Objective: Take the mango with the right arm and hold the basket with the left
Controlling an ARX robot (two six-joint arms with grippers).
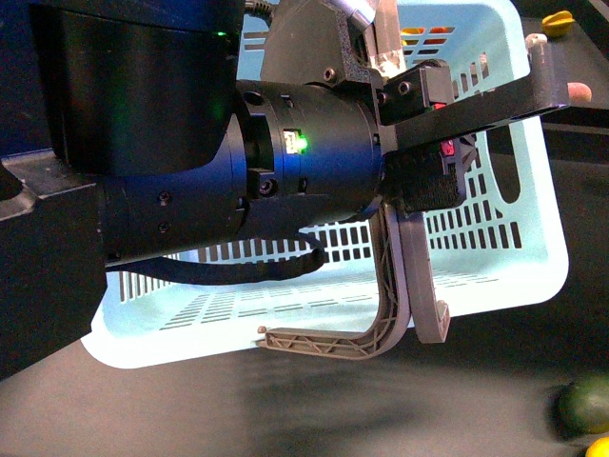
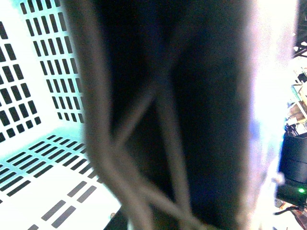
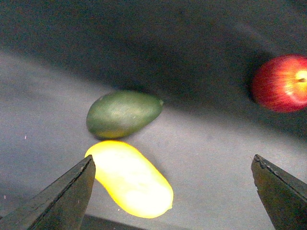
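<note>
Mango (image 3: 129,179): lying flat on the dark table (image 3: 48,105), not gripped. A green oval fruit (image 3: 123,113) sits just beside it. The gap between them is too thin to call, so they may be touching.

Right gripper (image 3: 172,159) hangs over the mango with its fingers spread wide and nothing in them. The mango lies between them, close to one fingertip (image 3: 72,187) and well off the other, with no contact visible. A red apple (image 3: 283,82) is also on the table, well apart from the mango.

In the front view only a sliver of the mango (image 1: 599,447) shows at the frame corner. The green fruit (image 1: 585,405) is right beside it, on the side away from the robot.

Basket (image 1: 533,238): well apart from the mango, to its left and further from the robot. It sits tilted in frame, with slotted walls and floor in view. Its grey handle (image 1: 328,343) hangs down from the left gripper (image 1: 457,114) and curves under along the basket's near rim.

The left arm (image 1: 190,171) blocks much of the front view. In the left wrist view the blurred handle (image 2: 163,120) fills most of the frame, with the basket (image 2: 29,96) interior beside it. The jaws themselves don't show there, but the left gripper is clamped on the handle.

A small yellow object (image 1: 557,21) sits beyond the basket from the mango, too small to identify.
</note>
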